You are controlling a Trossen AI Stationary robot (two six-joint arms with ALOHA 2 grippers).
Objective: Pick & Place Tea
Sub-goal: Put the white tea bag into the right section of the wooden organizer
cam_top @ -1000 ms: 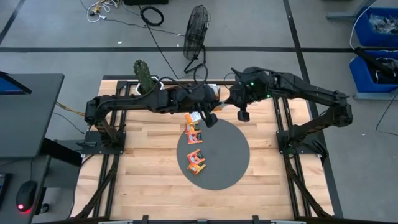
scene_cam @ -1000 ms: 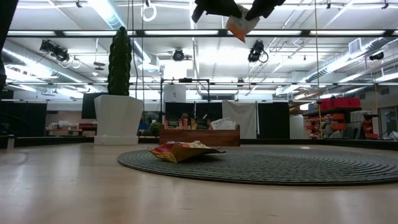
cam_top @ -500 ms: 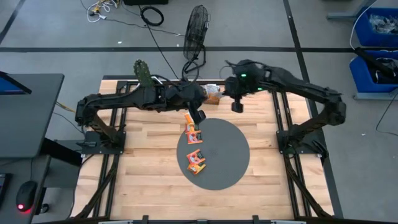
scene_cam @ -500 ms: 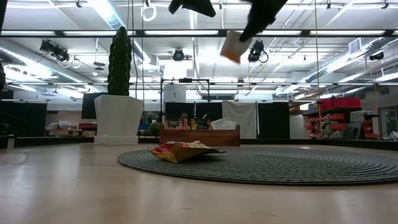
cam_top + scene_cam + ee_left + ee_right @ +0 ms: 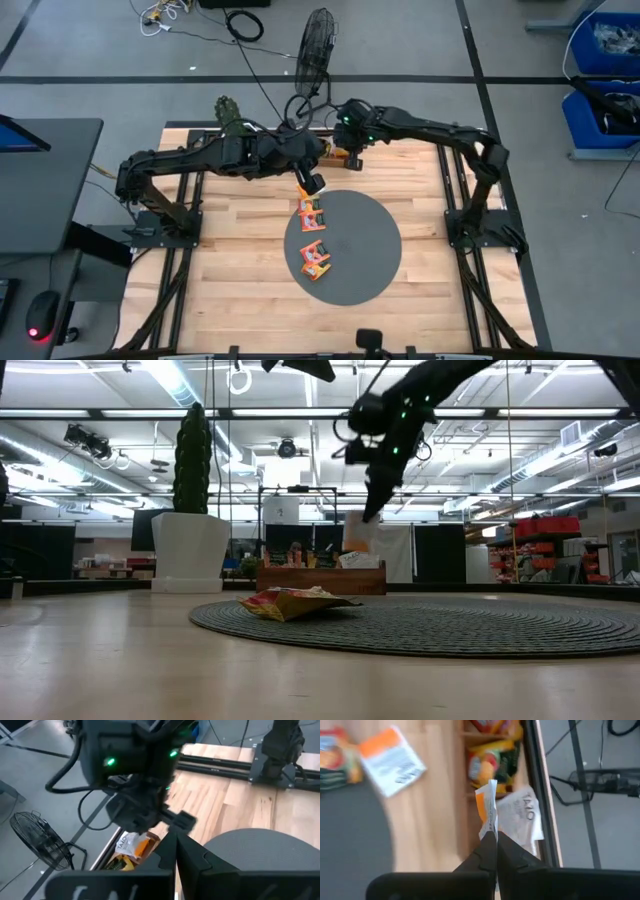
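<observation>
Orange-and-white paper sachet [image 5: 487, 806] was pinched edge-on between the right gripper's [image 5: 493, 836] pressed-together fingers, hanging over the wooden tray [image 5: 320, 578] at 12 o'clock of the grey disc [image 5: 372, 250]. We read this as the pick done and the carry nearly done. The next move called for a lowering into the tray, then a release there; the sachets on the disc [image 5: 317, 258] lay on its 9-to-11 o'clock side. The left gripper [image 5: 176, 842] hovered off the rim at 11 o'clock, fingers pressed together, and we saw nothing in them. The held sachet looked thin, flat and floppy, gripped by one edge only, so we judged slip likely on a fast move.
</observation>
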